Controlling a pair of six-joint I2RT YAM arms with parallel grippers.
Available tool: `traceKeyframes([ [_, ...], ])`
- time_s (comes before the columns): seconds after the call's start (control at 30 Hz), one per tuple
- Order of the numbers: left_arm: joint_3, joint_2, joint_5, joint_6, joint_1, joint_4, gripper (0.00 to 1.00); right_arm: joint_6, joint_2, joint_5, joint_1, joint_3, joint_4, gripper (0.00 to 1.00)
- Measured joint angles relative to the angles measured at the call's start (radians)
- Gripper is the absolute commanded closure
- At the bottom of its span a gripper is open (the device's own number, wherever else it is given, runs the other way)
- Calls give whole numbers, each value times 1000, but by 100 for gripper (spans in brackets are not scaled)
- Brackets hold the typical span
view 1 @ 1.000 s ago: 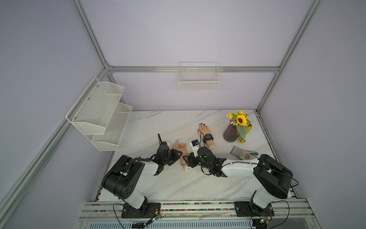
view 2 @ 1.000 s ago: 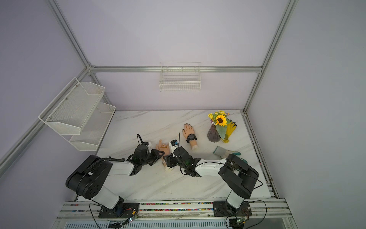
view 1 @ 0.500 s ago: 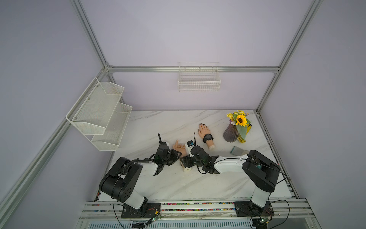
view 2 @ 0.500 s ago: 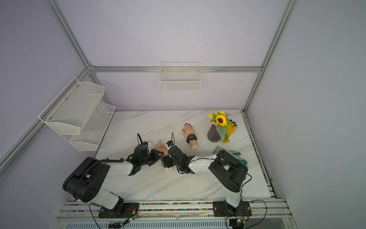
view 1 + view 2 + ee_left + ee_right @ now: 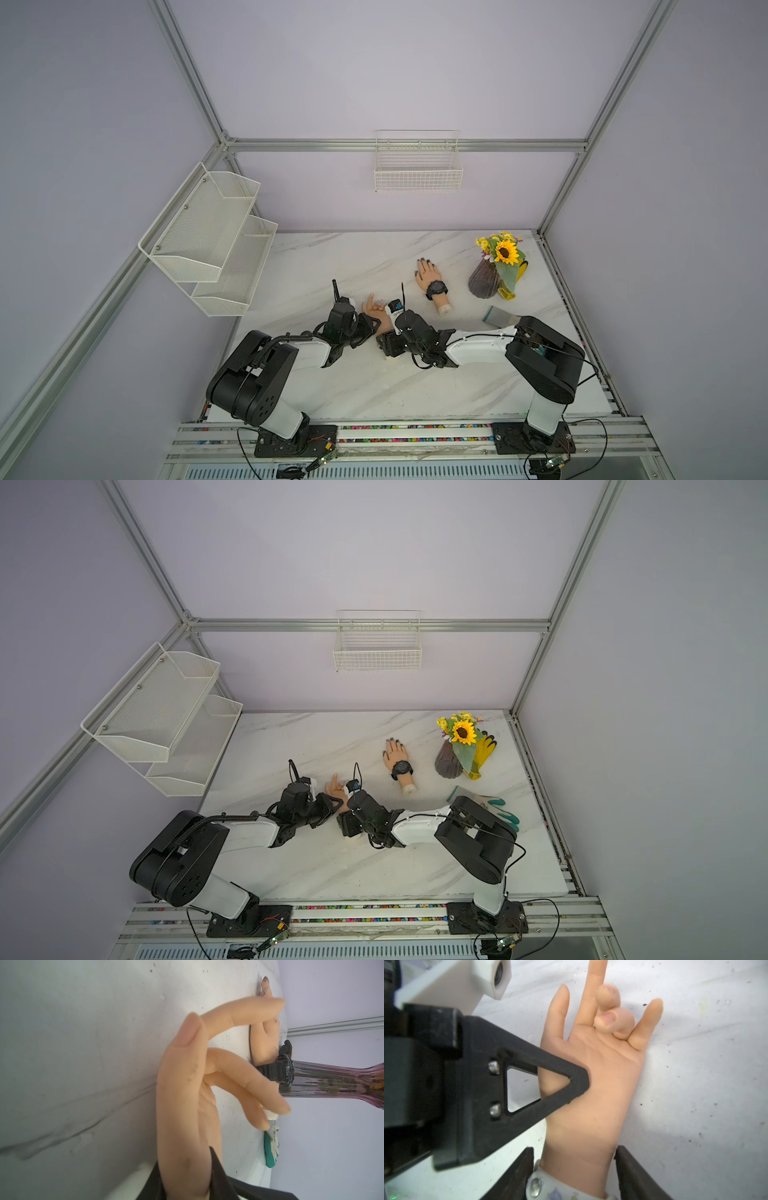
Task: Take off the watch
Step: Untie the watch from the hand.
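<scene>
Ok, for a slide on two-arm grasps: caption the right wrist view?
Left claw grips a palm-up mannequin hand; right claw straddles its wrist by a white strap.

no legible text anywhere; faint marking on glove cuff (image 5: 274, 1133) unreadable.
</scene>
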Motion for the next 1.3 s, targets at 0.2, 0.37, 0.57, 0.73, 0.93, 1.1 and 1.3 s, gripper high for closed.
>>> traceKeyframes([
  [0.2, 8, 0, -1, 5, 0, -12, 92, 21, -12, 23, 2, -1, -10, 49],
  [0.37, 17, -4, -8, 26, -3, -32, 93, 36, -24, 42, 5, -2, -24, 59],
  [0.57, 20, -31, -29, 51, -8, -71, 93, 43, -32, 43, 9, -5, -24, 77],
  [0.73, 32, -40, -41, 70, -10, -105, 94, 47, -46, 49, 9, -13, -16, 62],
  [0.93, 37, -68, -57, 83, -16, -140, 95, 56, -90, 60, 13, -43, -5, 71],
  [1.1, 38, -76, -68, 97, -16, -151, 95, 48, -92, 47, 19, -44, 20, 86],
  [1.3, 38, -76, -97, 117, -6, -181, 95, 50, -89, 89, 2, -45, 15, 100],
])
